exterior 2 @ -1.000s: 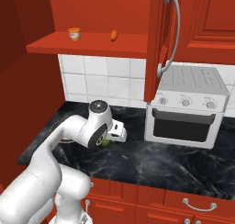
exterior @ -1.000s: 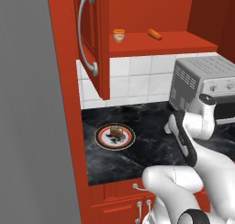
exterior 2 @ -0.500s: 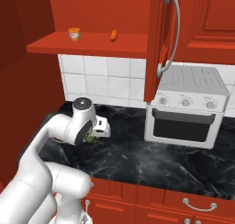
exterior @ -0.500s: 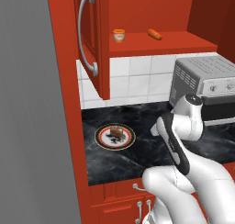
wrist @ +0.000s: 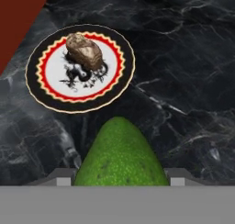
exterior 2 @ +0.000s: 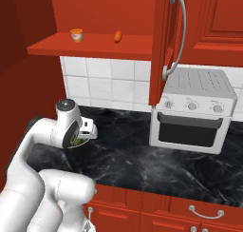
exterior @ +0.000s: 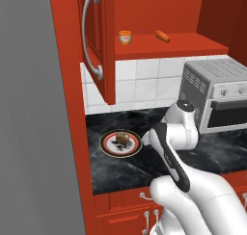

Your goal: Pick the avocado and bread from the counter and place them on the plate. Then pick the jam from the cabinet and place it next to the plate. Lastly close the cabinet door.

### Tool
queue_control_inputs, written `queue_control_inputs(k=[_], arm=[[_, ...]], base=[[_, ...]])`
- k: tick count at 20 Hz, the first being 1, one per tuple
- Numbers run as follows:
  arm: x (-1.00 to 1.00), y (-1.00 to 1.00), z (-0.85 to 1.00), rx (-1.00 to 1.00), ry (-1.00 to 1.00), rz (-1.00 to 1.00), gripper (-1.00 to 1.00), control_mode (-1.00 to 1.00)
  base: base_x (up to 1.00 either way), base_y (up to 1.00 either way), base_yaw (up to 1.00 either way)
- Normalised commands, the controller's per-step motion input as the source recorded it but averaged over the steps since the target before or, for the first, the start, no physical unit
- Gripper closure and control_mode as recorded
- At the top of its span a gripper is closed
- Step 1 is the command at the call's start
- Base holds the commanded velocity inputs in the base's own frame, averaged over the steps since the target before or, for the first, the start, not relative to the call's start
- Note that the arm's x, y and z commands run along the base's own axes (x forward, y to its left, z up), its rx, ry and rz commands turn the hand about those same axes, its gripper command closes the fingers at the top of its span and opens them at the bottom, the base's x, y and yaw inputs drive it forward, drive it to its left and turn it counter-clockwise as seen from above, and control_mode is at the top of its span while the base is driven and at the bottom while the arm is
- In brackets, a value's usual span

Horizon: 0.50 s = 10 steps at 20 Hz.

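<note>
The fingers [wrist: 120,182] pinched the avocado [wrist: 120,156] above the tabletop [wrist: 183,58], near the plate [wrist: 80,68]. The bread [wrist: 84,51] lay on that plate. The jam [exterior: 125,37] sat in the open cabinet [exterior: 159,17].

Over the last second the arm swung leftward across the counter [exterior: 120,174], away from the toaster oven [exterior: 217,97] and toward the plate [exterior: 107,146]. The gripper [wrist: 120,184] carried the avocado [wrist: 120,159] along, bringing it near the plate's rim.

A toaster oven [exterior 2: 194,110] stands below an orange carrot [exterior 2: 118,35].
</note>
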Motion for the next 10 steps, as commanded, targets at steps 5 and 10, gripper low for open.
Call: queue_control_inputs(k=[5, 10], arm=[[0.17, 0.49, 0.0, 0.0, 0.0, 0.0, 1.0, -1.0], [0.38, 0.5, 0.0, 0.0, 0.0, 0.0, 1.0, -1.0]], base=[[0.0, 0.0, 0.0], [0.0, 0.0, 0.0]])
